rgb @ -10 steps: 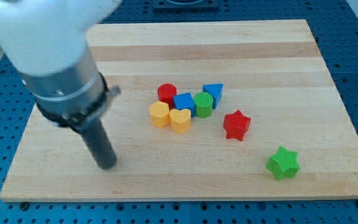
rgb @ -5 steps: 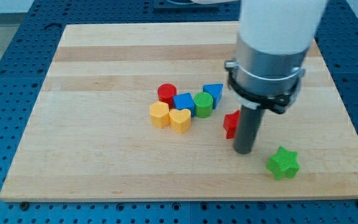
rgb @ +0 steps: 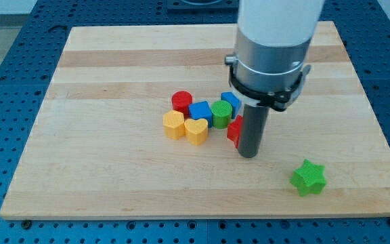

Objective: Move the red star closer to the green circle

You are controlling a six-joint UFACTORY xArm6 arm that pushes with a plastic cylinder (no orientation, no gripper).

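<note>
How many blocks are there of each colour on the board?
Red: 2, the red cylinder and the red star
Blue: 2
Green: 2, the green circle and the green star
Yellow: 2
Total: 8

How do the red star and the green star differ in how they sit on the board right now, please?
The red star is mostly hidden behind my tip; the green star shows whole. The red star sits beside the green circle at the cluster's edge; the green star stands alone toward the view's bottom right. My tip is against the red star, apart from the green star. Both rest on the wooden board.
</note>
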